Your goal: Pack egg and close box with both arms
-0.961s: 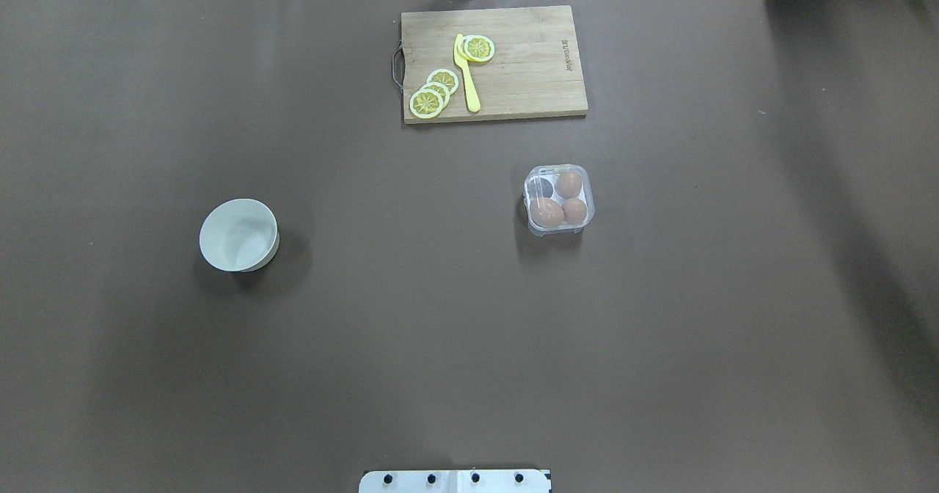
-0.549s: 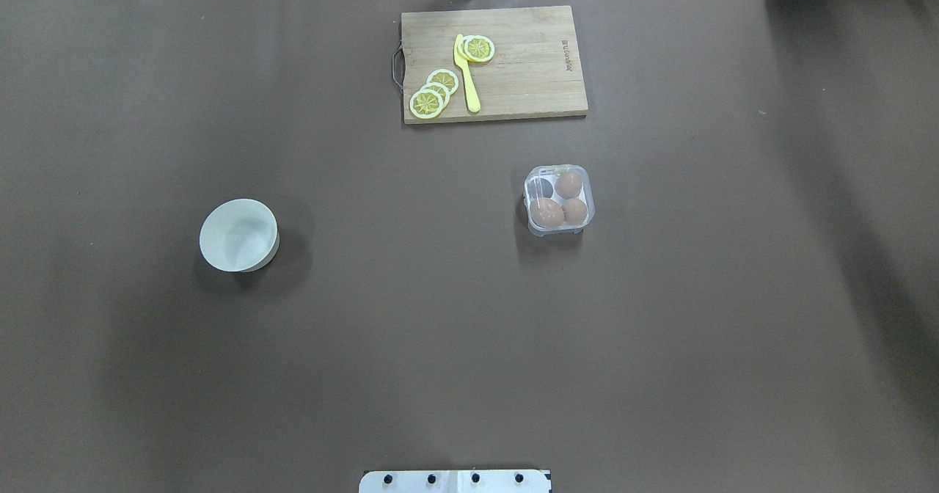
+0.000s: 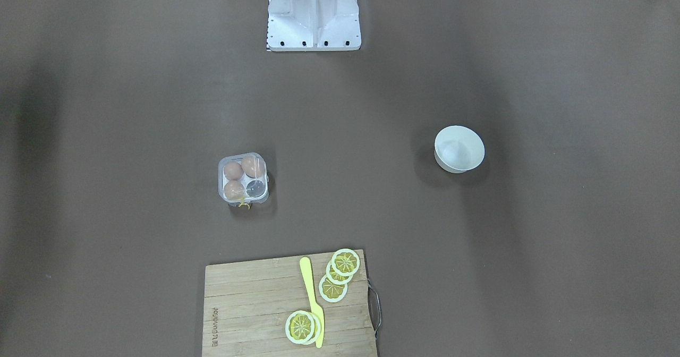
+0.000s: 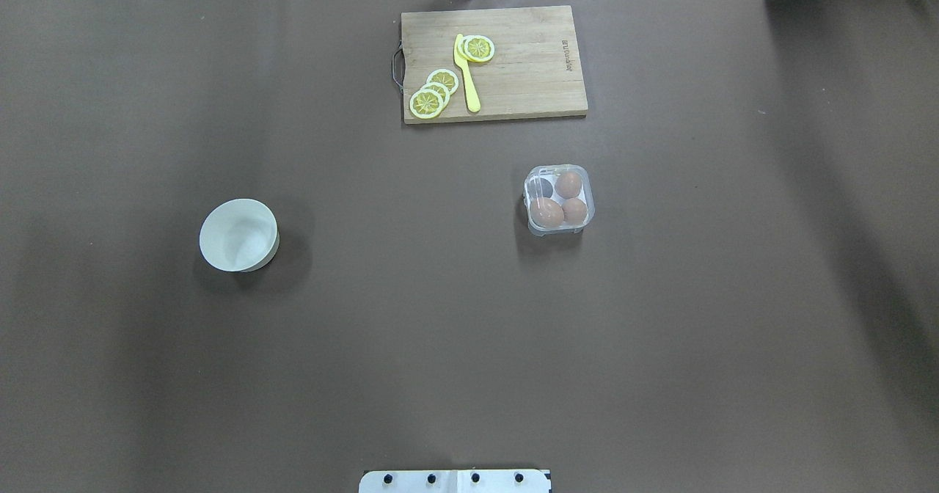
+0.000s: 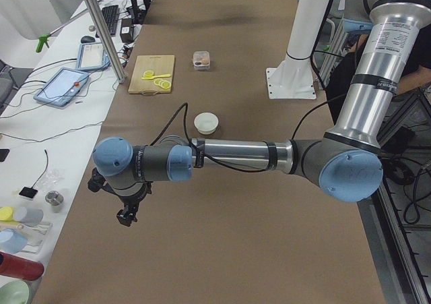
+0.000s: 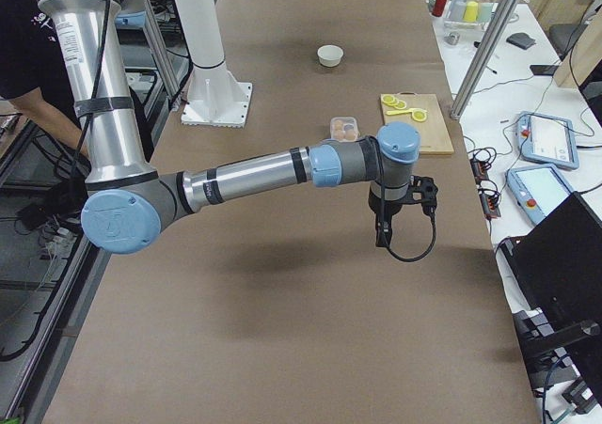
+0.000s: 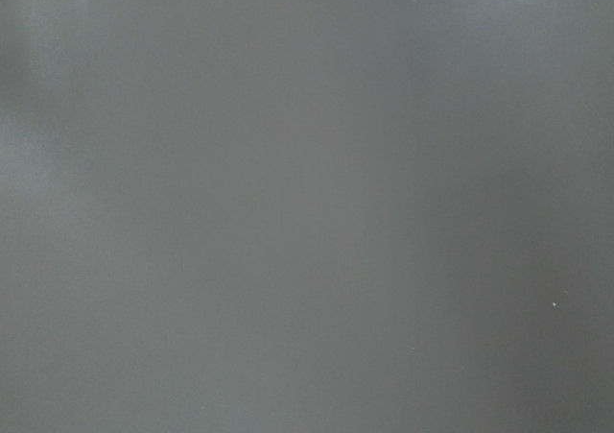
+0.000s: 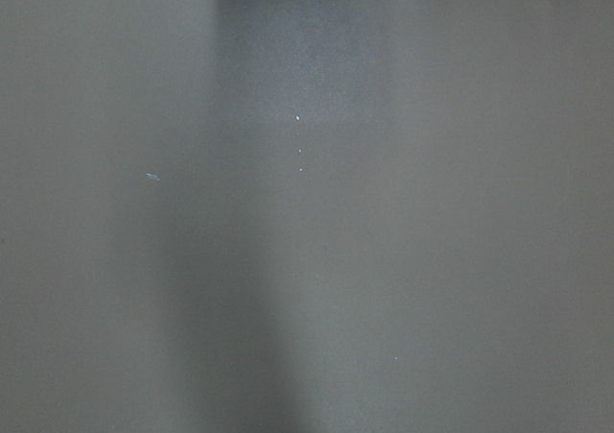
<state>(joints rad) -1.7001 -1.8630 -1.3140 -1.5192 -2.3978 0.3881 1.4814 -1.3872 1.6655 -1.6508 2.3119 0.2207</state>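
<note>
The clear box (image 4: 558, 199) stands right of the table's middle, with its lid down as far as I can tell. It also shows in the front view (image 3: 243, 179) with a yellow string (image 3: 243, 204) at one corner. The paler egg (image 4: 546, 213) sits in its near-left cup beside two darker eggs (image 4: 571, 196); one cup (image 4: 541, 185) is empty. My left gripper (image 5: 124, 218) hangs far out over the table's left end, away from the box. My right gripper (image 6: 384, 241) hangs over the right end. Whether either is open or shut I cannot tell. Both wrist views show only brown table cover.
A round white bowl (image 4: 238, 234) stands on the left half of the table. A wooden cutting board (image 4: 513, 64) with lemon slices (image 4: 434, 93) and a yellow knife (image 4: 466, 75) lies at the far edge. The robot's base plate (image 4: 455, 481) is at the near edge.
</note>
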